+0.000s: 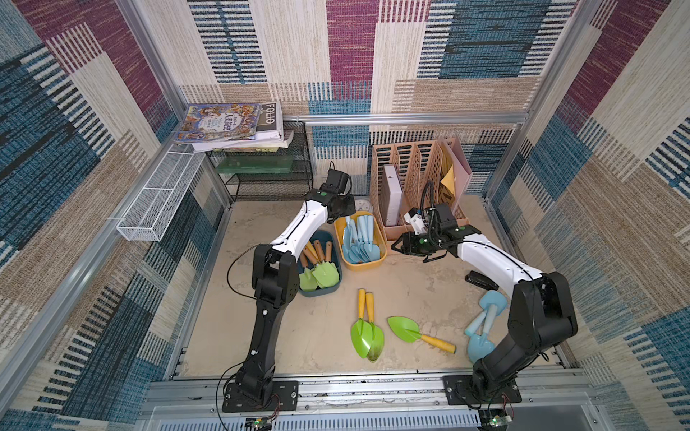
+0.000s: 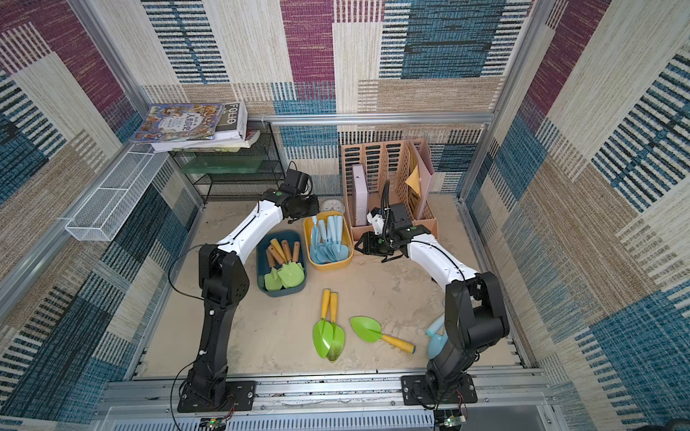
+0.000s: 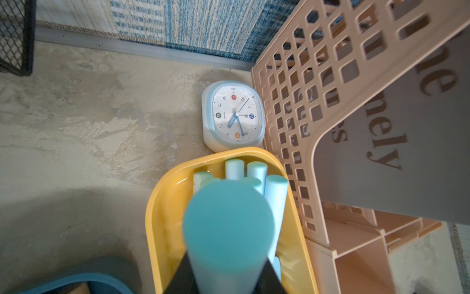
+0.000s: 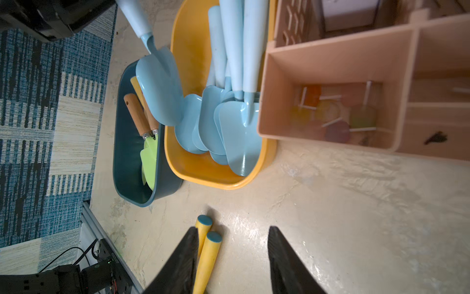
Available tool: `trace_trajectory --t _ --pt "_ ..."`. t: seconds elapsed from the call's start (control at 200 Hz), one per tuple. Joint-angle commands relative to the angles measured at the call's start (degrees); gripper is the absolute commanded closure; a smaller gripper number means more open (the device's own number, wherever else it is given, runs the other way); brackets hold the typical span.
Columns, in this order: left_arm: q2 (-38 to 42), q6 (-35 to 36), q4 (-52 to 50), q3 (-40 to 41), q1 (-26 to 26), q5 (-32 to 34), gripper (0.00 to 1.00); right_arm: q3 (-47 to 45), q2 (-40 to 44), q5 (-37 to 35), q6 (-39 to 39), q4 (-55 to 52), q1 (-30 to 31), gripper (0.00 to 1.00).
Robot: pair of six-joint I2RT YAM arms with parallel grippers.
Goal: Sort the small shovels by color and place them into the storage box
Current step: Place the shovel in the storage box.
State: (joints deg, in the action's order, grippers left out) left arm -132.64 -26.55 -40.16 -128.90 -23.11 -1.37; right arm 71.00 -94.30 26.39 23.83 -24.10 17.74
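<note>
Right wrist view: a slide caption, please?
Open right gripper facing yellow bin of blue shovels, teal bin of green shovels alongside.

In a top view the right arm (image 2: 474, 321) hides most of two pale blue shovels (image 2: 436, 345).

Our left arm (image 1: 267, 324) and right arm (image 1: 534, 321) match: a glossy white curved shell (image 1: 306, 220) behind the tool, a thin black cable (image 1: 227, 269) looping off it, then blocky matte-black links (image 1: 272, 272). We see round green dots (image 1: 319, 193) on the black wrists (image 1: 330, 201). The right gripper (image 4: 233, 229) has black tapering fingers (image 4: 287, 262). Farthest from the tools, black base plates (image 1: 285, 401) carry silver screws (image 1: 295, 394).
</note>
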Motion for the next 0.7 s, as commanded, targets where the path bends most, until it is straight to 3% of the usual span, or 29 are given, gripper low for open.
trace_trajectory --t 0.0,0.325,0.416,0.496,0.581,0.696 --pt "-1.17 -0.57 -3.46 -1.34 -0.50 0.47 1.00 -0.83 0.86 -1.02 -0.66 -1.00 -0.92 0.53" --pt "-1.92 -3.41 -8.65 -0.56 -1.65 1.59 1.00 -4.04 2.06 -0.53 0.00 0.90 -1.74 0.53" --pt "-1.18 -4.79 -10.14 -0.63 -2.03 2.82 0.69 -4.86 2.45 -0.75 0.12 1.44 -1.74 0.53" --pt "0.01 -5.36 -11.38 -0.52 -2.43 3.79 0.51 -5.38 2.94 -1.39 -0.19 1.50 -1.74 0.52" --pt "1.82 -5.64 -12.59 -0.32 -2.88 5.36 0.42 -6.17 3.71 -2.20 -0.17 1.73 -1.83 0.52" --pt "4.93 -5.63 -12.53 1.01 -3.12 5.53 0.41 -7.59 4.75 -2.89 0.15 2.23 -1.90 0.52"
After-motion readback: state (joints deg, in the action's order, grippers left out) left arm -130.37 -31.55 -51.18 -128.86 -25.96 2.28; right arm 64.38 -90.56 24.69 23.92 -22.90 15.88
